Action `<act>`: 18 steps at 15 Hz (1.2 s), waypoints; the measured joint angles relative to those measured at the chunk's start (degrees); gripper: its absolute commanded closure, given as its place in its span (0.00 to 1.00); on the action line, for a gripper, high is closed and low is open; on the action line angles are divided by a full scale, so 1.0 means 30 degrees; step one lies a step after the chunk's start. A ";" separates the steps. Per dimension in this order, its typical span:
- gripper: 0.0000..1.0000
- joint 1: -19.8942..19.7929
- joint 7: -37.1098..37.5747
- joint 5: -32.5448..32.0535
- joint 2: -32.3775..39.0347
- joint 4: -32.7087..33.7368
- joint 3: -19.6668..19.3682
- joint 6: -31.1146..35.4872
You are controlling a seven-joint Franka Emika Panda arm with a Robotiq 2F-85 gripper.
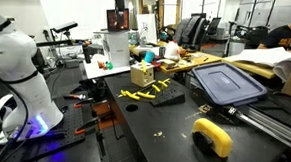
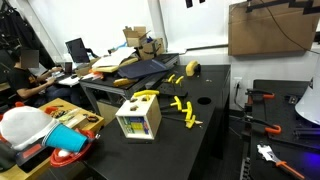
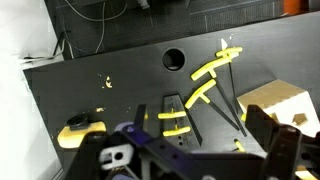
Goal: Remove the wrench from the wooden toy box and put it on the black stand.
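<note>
The wooden toy box [image 2: 138, 122] stands on the black table, and it shows in both exterior views [image 1: 142, 76] and at the right edge of the wrist view [image 3: 282, 105]. A yellow wrench-like piece [image 2: 146, 96] lies across its top. The black stand [image 3: 176, 118] lies flat beside the box with two yellow pieces on it, and it also shows in an exterior view [image 1: 169, 96]. My gripper [image 3: 185, 158] hangs high above the table, short of the stand, with its fingers wide apart and nothing between them.
Loose yellow toy tools [image 3: 205, 85] lie by the stand. A round hole [image 3: 174, 58] is in the table. A yellow-and-black power tool [image 1: 213, 138] sits near the edge. A blue-grey bin lid [image 1: 225, 83] lies further back. The white robot base [image 1: 15, 79] stands beside the table.
</note>
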 measured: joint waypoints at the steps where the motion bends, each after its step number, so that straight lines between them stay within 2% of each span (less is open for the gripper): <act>1: 0.00 0.0043 -0.0229 -0.0237 0.0521 0.0236 0.0001 0.0098; 11: 0.00 0.0691 -0.3887 -0.2082 0.4984 0.2791 0.0013 0.0335; 18: 0.00 0.1061 -0.6356 -0.3354 0.5714 0.3113 0.0024 0.0365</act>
